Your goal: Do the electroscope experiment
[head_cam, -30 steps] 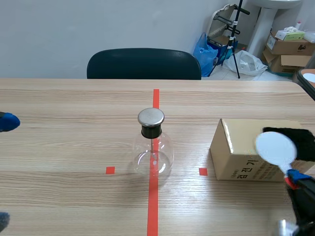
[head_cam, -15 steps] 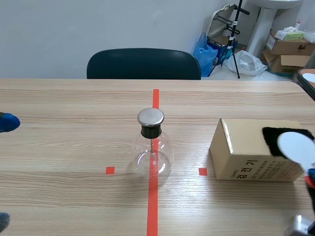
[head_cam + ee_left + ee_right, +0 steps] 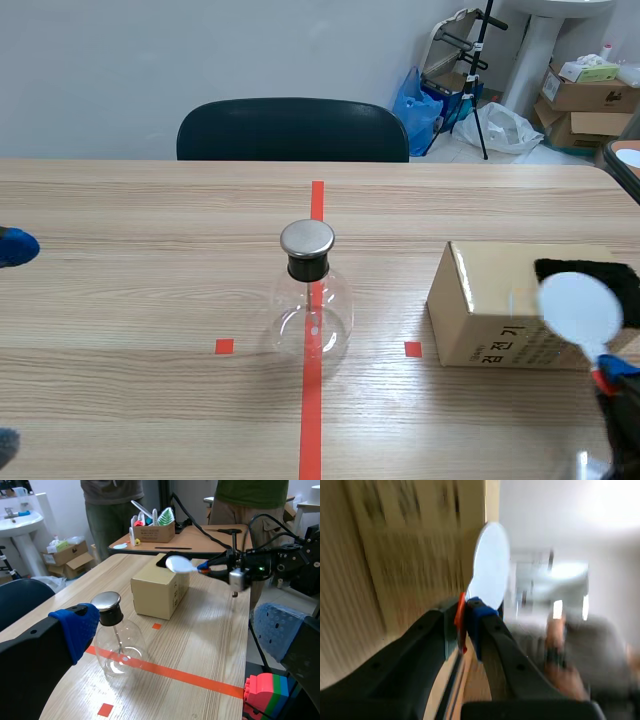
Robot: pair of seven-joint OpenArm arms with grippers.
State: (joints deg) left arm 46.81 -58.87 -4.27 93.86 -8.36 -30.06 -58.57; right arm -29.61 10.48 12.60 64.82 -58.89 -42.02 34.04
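Pads of blue dotted rubber are all the scene view shows of the left gripper (image 3: pixel 10 345), which is cut off at the table's left edge. In its own wrist view the two fingers stand spread wide with nothing between them. A wide stretch of pale wood-grain table (image 3: pixel 150 300) lies between it and the clear glass flask with a black stopper and round metal cap (image 3: pixel 312 300). The flask stands upright, its long axis vertical, on the orange-red centre line (image 3: pixel 316 200), well apart from both grippers. What is inside the glass is hard to make out. To its right, near but not touching, sits a brown cardboard box (image 3: pixel 500 305) with a black patch (image 3: pixel 590 272) on top. The box's smaller print cannot be read. The white round paddle with a red-and-blue handle (image 3: pixel 580 308) hangs over the box's near right corner. Its disc is up and toward the flask, and its handle slants down to the right gripper (image 3: pixel 612 375), whose fingers are clamped on the handle. Most of that arm is cut off at the corner, close to the table's near edge.
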